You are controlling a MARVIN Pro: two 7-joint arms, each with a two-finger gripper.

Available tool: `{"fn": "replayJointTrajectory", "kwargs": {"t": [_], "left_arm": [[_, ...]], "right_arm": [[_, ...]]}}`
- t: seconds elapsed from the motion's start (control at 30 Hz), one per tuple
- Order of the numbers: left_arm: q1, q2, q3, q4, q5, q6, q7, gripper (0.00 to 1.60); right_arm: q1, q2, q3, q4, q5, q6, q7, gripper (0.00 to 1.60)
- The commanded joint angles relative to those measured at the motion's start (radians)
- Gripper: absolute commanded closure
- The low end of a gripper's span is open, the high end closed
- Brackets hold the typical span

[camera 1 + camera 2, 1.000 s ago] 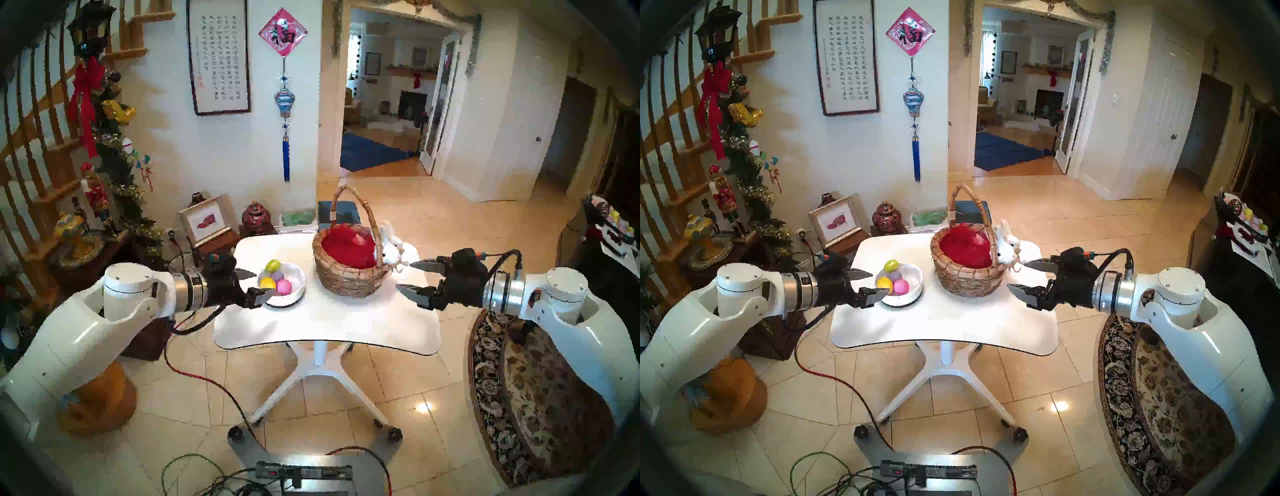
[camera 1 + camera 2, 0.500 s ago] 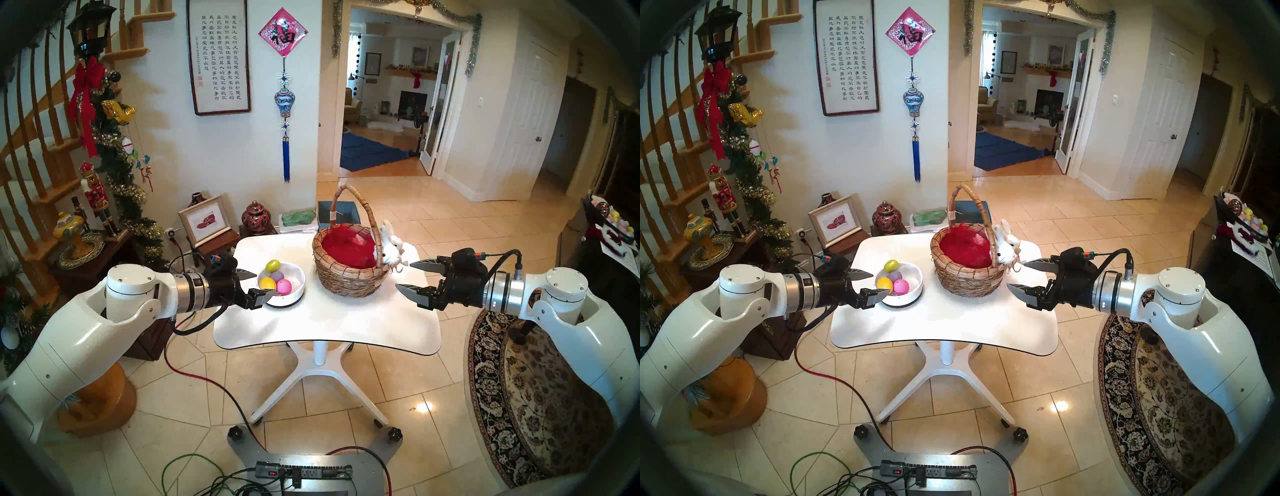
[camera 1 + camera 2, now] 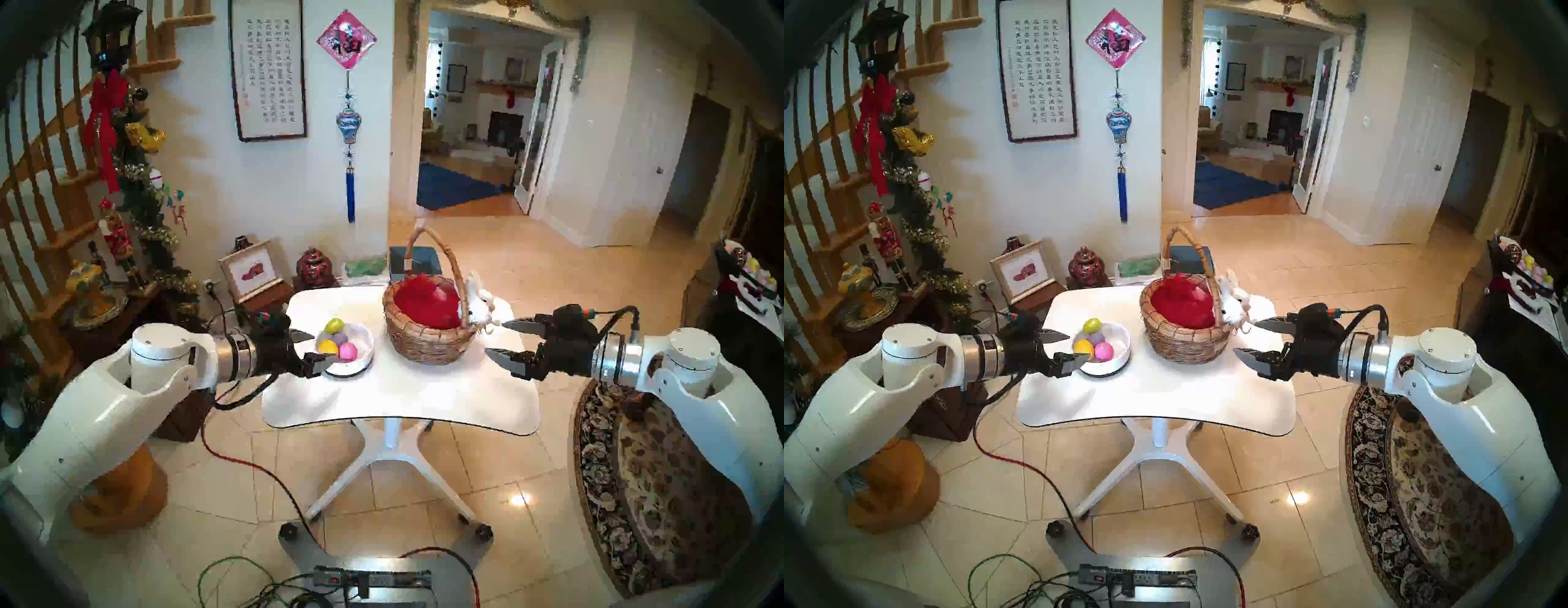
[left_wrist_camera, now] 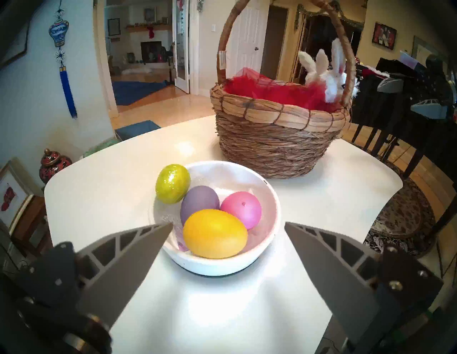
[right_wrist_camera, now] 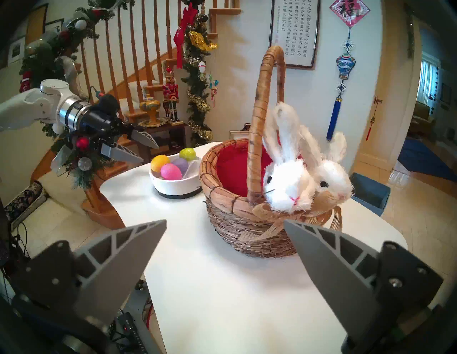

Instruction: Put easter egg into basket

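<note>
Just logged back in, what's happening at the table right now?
Nothing is gripped yet. The left end effector is open, poised at the white bowl holding yellow, purple, pink and glittery green eggs. The right end effector is open beside the wicker basket, whose red lining shows no eggs.

Both arms wore glossy white shells with rounded joint caps dotted by small screws, each ending in a brushed silver wrist ring. Beyond sat black gripper housings: the left gripper (image 3: 316, 347) and right gripper (image 3: 500, 338) each carried two grey, pointed, ribbed fingers (image 4: 128, 259) with triangular cut-outs, bolted to black brackets. Behind the fingers, black cables with orange-tipped connectors looped back.
</note>
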Motion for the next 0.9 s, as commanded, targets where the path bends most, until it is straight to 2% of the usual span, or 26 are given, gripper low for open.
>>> {"fn": "replayJointTrajectory", "kwargs": {"t": [0.0,0.47,0.87], "left_arm": [[-0.022,0.006,-0.006,-0.004,0.002,0.005,-0.008,0.0],[-0.047,-0.007,0.014,0.012,0.045,0.024,0.006,0.0],[-0.047,-0.011,0.013,0.015,0.04,0.032,-0.03,0.0]], "right_arm": [[0.001,0.002,0.008,-0.001,0.001,-0.001,-0.001,0.0],[0.001,0.002,0.008,-0.001,0.001,-0.001,-0.001,0.0],[0.001,0.002,0.008,-0.001,0.001,-0.001,-0.001,0.0]]}}
